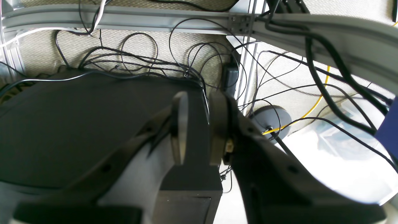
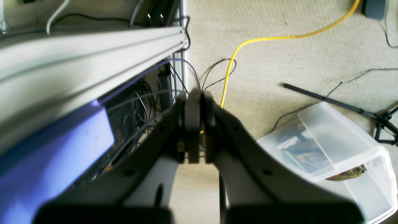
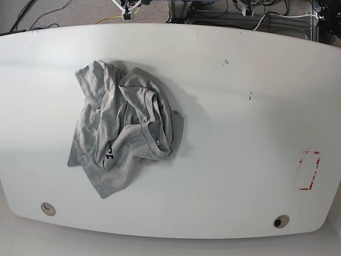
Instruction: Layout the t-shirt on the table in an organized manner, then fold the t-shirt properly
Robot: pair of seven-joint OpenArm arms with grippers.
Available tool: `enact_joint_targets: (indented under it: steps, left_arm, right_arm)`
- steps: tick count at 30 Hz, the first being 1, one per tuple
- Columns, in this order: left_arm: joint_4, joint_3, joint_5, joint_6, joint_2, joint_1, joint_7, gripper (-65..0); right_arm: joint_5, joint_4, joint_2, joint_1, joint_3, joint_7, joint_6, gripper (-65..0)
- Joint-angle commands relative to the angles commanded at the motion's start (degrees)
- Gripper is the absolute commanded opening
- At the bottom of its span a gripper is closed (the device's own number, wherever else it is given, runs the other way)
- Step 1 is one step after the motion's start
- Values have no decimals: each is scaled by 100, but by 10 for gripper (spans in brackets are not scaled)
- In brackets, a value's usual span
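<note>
left wrist view: left gripper (image 1: 199,130) seen w/ jaws parted by a small gap, nothing held. Only floor, black cables (image 1: 186,67), a dark flat panel (image 1: 77,124) and an aluminium rail (image 1: 124,18) lie beyond the jaws; no t-shirt, no tabletop seen here.

right wrist view: right gripper (image 2: 196,124) seen w/ jaws pressed together, empty. Past the jaws: carpet, a yellow cable (image 2: 248,46), a clear plastic bin (image 2: 335,146) off to one side. T-shirt not seen, so garment judged well apart from both jaws.

base view: both arms just in shot at the top edge. T-shirt (image 3: 122,133) lies crumpled in a heap on the tabletop (image 3: 240,106), toward the side where the right arm is mounted; right arm judged nearer. Heap's long axis runs roughly far-to-near edge, a loose tail (image 3: 109,181) pointing at the near edge. Partial black lettering (image 3: 108,154) shown on a fold.

open room: wide bare tabletop beside the heap toward the left arm's side, enough for spreading; red dashed mark (image 3: 308,169) and grommet holes (image 3: 281,221) well apart from the cloth.

next move (judged): both jaws to be brought over the tabletop, left opened wider, right released first.
</note>
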Motion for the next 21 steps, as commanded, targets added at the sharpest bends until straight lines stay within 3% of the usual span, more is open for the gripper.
enact_joint_targets:
  steps: [7, 21]
  left_arm:
    - [721, -9, -9, 0, 0, 527, -193, -546]
    - [3068, -18, -9, -9, -18, 2004, -193, -546]
  right_arm:
    - [9, 800, -105, -527, 0, 0, 0, -631]
    - [26, 2523, -123, -1732, 9, 0, 0, -631]
